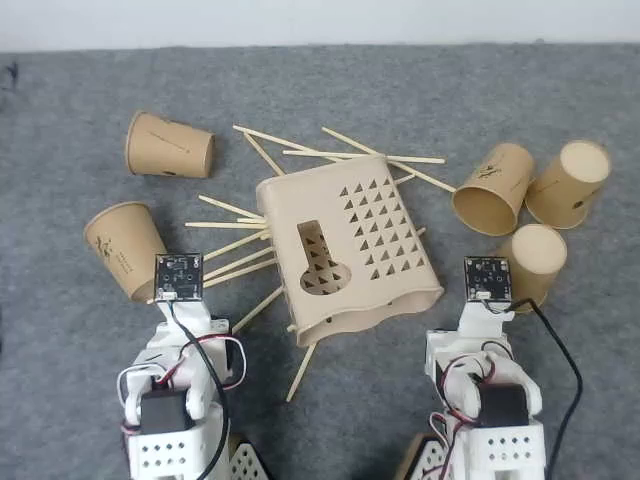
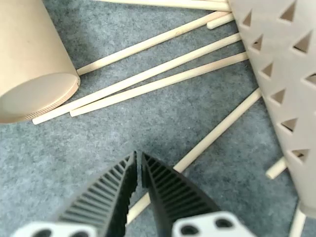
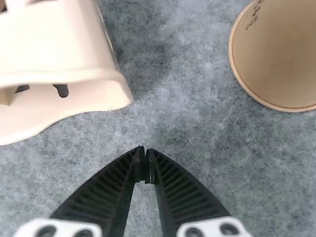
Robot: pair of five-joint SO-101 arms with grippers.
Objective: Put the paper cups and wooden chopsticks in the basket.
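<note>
Grey felt covers the counter [image 1: 320,90]. The basket [image 1: 350,245] lies tipped on its side mid-frame, pinning several wooden chopsticks [image 1: 240,262] beneath, so it likely needs righting first. Five paper cups [image 1: 125,248] are at left and right, three toppled and two upside down. The left tool [image 2: 139,157] and right tool [image 3: 145,150] are both pressed together and empty, flanking the basket's lower edge.

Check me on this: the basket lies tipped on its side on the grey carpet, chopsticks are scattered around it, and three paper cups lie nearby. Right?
Not quite. There are five paper cups, not three. The high view shows two on one side of the basket and three on the other. The rest holds: the basket lies tipped on its side, with chopsticks scattered around it.
</note>
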